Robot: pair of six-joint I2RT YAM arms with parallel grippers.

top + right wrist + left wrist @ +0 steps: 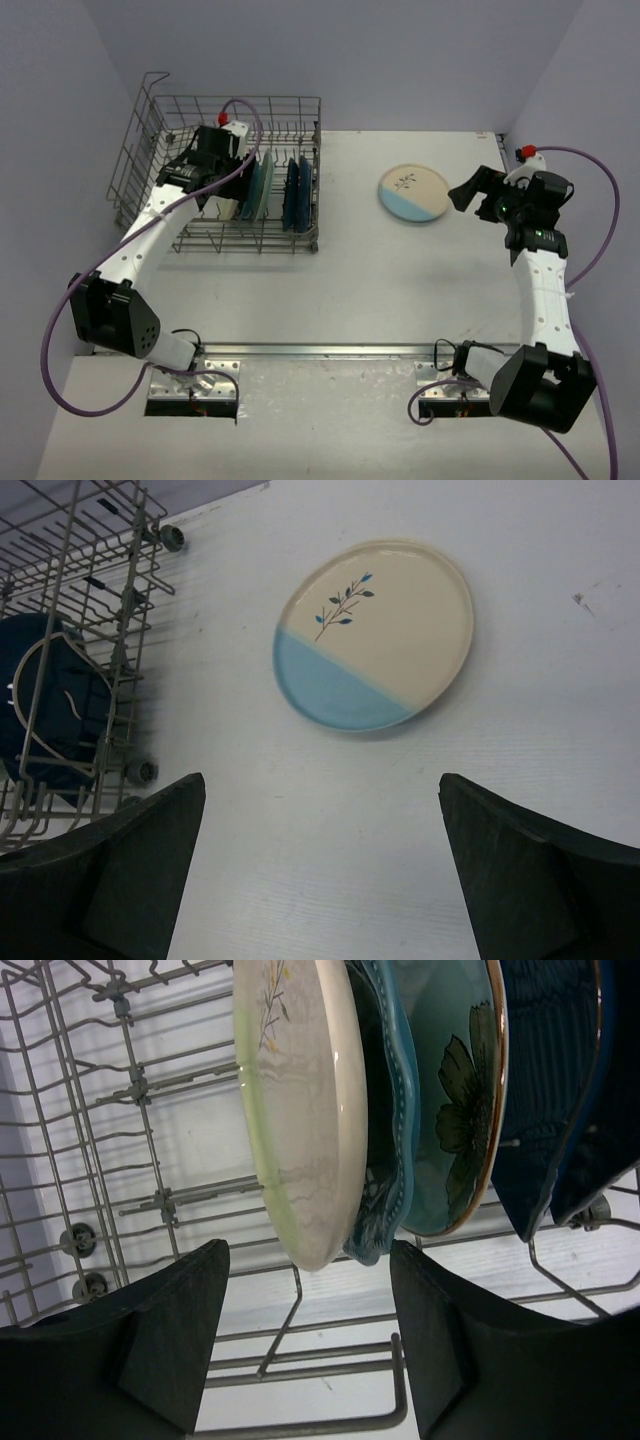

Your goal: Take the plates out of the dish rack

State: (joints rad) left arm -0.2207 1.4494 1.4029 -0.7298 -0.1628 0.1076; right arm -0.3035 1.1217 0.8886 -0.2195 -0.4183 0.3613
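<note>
Poised in the dish rack (pixel 160 112) with the left pincer (pixel 305 1295), jaws parted astride the edge of the cream plate (pixel 300 1110) for an upright lift. Hovering with the right pincer (pixel 320 800) spread empty beside the twig plate (pixel 375 630), flat on the table (pixel 560 740).

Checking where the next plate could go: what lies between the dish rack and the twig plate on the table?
Nothing: the top and right wrist views show only bare white table between the dish rack and the cream-and-blue twig plate.
</note>
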